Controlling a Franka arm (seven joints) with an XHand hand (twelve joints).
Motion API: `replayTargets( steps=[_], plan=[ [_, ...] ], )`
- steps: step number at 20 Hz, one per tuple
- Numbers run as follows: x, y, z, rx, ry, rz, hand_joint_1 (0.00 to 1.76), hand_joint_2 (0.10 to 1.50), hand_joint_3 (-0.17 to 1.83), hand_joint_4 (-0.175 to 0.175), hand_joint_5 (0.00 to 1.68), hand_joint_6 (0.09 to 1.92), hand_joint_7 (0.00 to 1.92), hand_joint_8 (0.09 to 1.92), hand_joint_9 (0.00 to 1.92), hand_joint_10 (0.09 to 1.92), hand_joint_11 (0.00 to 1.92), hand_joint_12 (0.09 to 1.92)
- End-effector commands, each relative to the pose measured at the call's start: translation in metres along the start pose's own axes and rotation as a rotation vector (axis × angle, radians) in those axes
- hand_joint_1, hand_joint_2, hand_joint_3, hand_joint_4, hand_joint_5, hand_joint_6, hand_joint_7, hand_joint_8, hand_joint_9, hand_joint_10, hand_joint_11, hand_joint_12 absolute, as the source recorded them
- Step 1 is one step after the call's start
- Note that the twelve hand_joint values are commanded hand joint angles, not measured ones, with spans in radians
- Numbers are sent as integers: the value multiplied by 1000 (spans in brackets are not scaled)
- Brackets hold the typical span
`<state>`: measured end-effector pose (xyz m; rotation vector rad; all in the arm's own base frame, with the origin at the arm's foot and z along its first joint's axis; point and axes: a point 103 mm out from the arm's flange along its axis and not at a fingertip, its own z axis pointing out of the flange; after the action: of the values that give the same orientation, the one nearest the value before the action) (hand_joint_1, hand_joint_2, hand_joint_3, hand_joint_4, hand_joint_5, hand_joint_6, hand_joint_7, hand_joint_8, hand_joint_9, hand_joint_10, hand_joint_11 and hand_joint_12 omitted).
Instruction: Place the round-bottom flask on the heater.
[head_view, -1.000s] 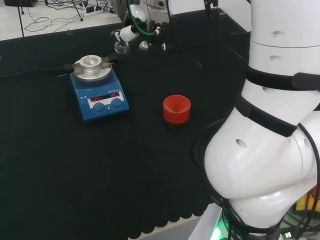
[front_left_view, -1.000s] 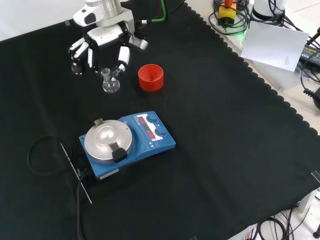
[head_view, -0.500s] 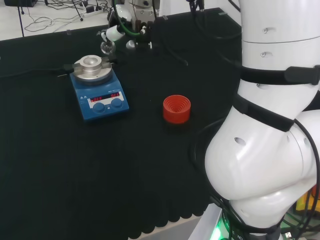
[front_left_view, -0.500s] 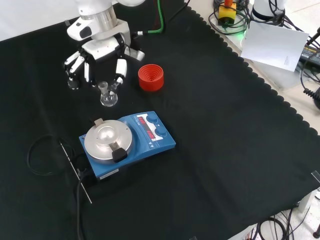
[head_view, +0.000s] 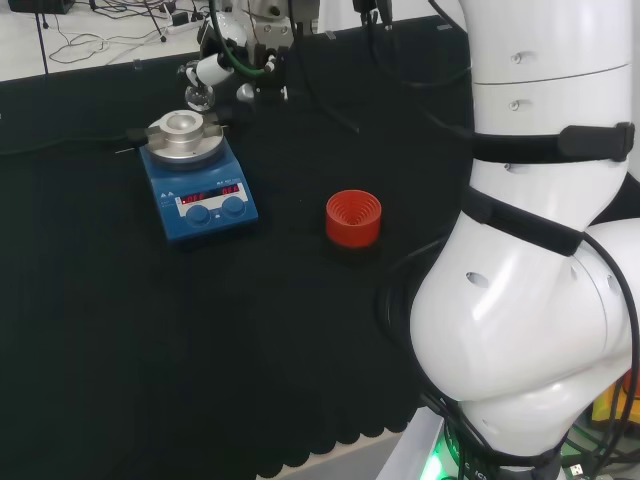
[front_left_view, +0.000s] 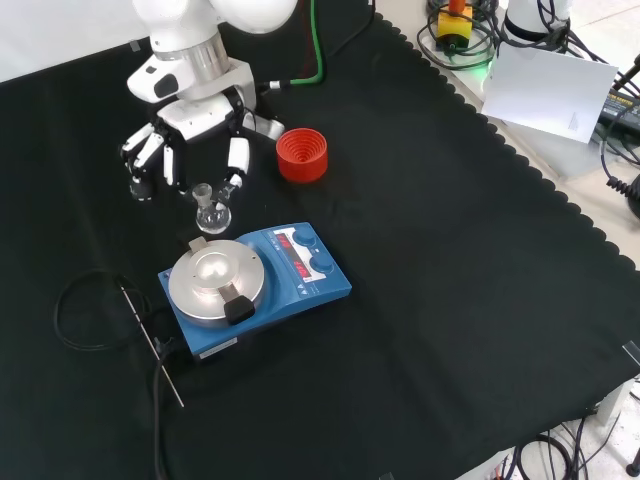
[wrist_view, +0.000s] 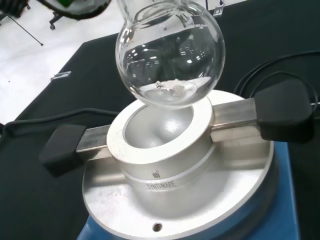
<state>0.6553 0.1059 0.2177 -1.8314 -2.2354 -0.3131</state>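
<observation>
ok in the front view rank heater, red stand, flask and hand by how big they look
1. heater
2. hand
3. red stand
4. flask
The hand is raised nearer the camera, so its rank is unsure.

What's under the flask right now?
In the wrist view the round-bottom flask hangs above the heater's metal bowl. The bowl's far rim is covered by the flask.

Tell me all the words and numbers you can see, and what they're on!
Metal block on the heater: a small engraved maker's mark with a tiny logo on its side; it is a brand name, so it is not quoted here.
Heater front panel: two red lit number displays, too small to read.
White sheet beside the bench: a faint mark, too small to read.
Round-bottom flask and red stand: no print to be seen.
</observation>
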Motion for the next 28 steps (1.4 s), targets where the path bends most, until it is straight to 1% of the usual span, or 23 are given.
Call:
replayTargets(
  steps=[1, 6, 13, 24, 28],
  plan=[
    [4, 9, 9, -18, 17, -16, 966, 832, 657, -143, 1334, 1199, 373, 734, 609, 660, 194, 1405],
    [9, 19, 18, -6, 20, -31, 963, 834, 657, -142, 1333, 1200, 373, 734, 610, 659, 199, 1405],
    [13, 27, 31, 13, 22, -38, 960, 836, 656, -141, 1332, 1203, 373, 734, 611, 658, 201, 1402],
    [3, 29, 45, 24, 24, -28, 957, 838, 655, -141, 1330, 1205, 375, 735, 612, 657, 204, 1401],
    [4, 32, 47, 28, 22, -33, 956, 839, 654, -140, 1330, 1205, 376, 735, 612, 657, 205, 1401]
  ],
)
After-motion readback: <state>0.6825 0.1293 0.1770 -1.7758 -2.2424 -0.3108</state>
